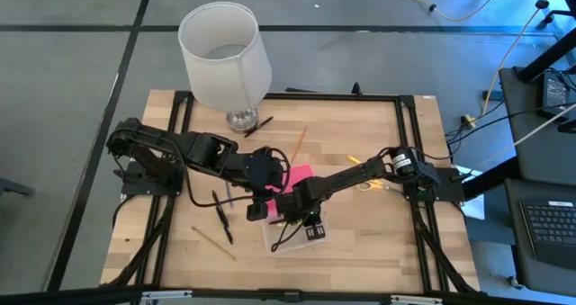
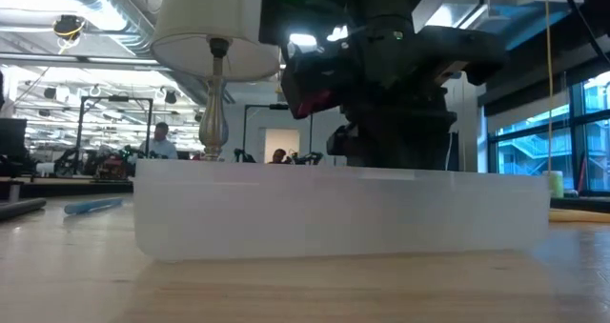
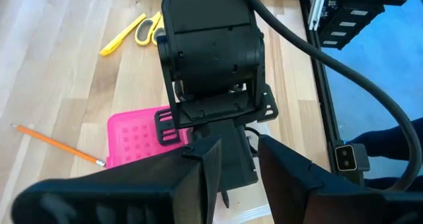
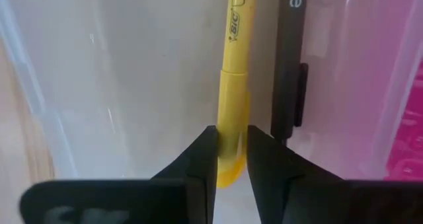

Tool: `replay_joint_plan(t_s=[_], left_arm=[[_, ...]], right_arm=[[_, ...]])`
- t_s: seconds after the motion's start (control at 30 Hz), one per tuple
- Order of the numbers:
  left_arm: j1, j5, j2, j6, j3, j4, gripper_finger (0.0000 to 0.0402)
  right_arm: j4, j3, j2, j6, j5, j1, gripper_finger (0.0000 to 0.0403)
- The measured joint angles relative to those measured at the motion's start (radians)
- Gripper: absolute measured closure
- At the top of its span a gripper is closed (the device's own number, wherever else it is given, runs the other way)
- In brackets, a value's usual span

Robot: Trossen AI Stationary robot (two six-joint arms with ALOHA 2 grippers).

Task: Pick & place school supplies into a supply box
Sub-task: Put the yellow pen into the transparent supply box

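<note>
Right wrist view puts our right claw (image 4: 231, 151) inside the supply box (image 4: 119, 85), clenched on a yellow pen (image 4: 236, 72) beside a black pen (image 4: 291, 65). We judge it light, stiff, slippery; grip at the capped end. Left claw (image 3: 231, 161) hovers well above the box, slightly parted, empty.

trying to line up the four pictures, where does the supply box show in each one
High view: the supply box lies at table centre, mostly under the right gripper, pink lid open behind.
Low view: its clear wall fills the foreground.
Left wrist view: the pink lid and part of the clear base show, beside the right arm.
Right wrist view: the clear base fills the frame, a yellow pen inside.
Shared landmark: the pink lid.
</note>
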Motion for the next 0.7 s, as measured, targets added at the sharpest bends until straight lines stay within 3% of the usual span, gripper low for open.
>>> replay_joint_plan(t_s=[0.27,0.47,0.7], left_arm=[[0.000,0.054,0.000,-0.025,0.000,0.000,0.0306],[0.000,0.146,0.000,-0.027,0.000,0.000,0.0306],[-0.023,0.154,0.000,-0.019,0.000,-0.027,0.0306]], right_arm=[[0.000,0.000,0.000,0.000,0.000,0.000,0.0324],[0.000,0.000,0.000,0.000,0.000,0.000,0.0286],[-0.021,0.027,0.000,-0.001,0.000,0.000,0.0256]])
